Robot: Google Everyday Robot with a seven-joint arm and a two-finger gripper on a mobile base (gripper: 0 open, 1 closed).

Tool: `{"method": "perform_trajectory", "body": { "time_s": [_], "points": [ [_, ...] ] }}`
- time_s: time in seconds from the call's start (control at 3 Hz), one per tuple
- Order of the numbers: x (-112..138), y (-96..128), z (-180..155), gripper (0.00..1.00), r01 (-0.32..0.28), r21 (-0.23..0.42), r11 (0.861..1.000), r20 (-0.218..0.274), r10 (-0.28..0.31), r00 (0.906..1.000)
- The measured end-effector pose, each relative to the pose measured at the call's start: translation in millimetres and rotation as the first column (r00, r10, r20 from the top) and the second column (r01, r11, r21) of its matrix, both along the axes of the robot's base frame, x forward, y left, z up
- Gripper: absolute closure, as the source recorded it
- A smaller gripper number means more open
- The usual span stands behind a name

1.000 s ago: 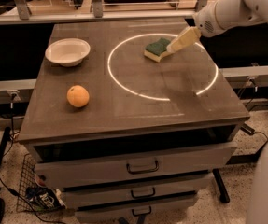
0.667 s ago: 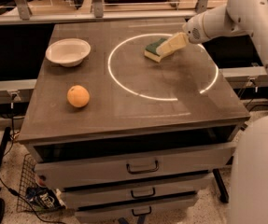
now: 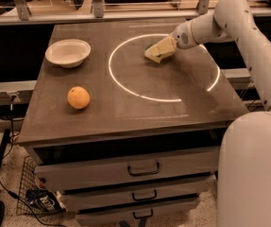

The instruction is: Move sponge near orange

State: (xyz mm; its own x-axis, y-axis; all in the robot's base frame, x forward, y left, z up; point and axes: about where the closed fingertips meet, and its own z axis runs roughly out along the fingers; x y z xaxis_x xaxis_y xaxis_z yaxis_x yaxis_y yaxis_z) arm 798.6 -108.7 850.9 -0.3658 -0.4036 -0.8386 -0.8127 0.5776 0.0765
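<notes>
Fingers (image 3: 164,45) of the gripper (image 3: 156,51) down at the sponge (image 3: 150,55), pale wedge over pale foam, closed on it or merely astride it: cannot tell. Carried on a long white arm (image 3: 248,37) entering from the right, low over the far side of the table (image 3: 125,122), inside the bright ring (image 3: 163,100) of light on the top. Sponge almost wholly hidden beneath the gripper, resting on the wood by the look of it, not lifted. Set well apart, at the near left: the orange (image 3: 78,98), alone on bare wood, with a pale shallow bowl (image 3: 68,52) behind it toward the far left corner. Judged the grasping step, with the carry not yet begun and most of the task ahead. Tilted down from above and from the right, probably to leave the leftward path toward the fruit open and to keep the arm out of the bowl's way. Needed next, by this reading: a sure hold, a small lift, then a diagonal sweep toward the near left, ending just beside the orange and short of touching it. Worth watching: soft foam squashing and slipping out of a shallow pinch, and a round fruit ready to roll toward the table's edge at the slightest nudge.
</notes>
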Motion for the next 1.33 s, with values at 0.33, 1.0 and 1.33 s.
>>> {"method": "perform_trajectory", "body": {
  "time_s": [0.33,1.0,1.33],
  "points": [
    [-18,31,6,0.39,-0.089,0.013,0.996,-0.021,0.089,0.9958],
    [-70,67,64,0.86,-0.273,0.042,0.961,0.037,0.272,0.9617],
    [-100,86,90,1.0,-0.391,0.064,0.918,0.047,0.388,0.9204]
  ]
}}
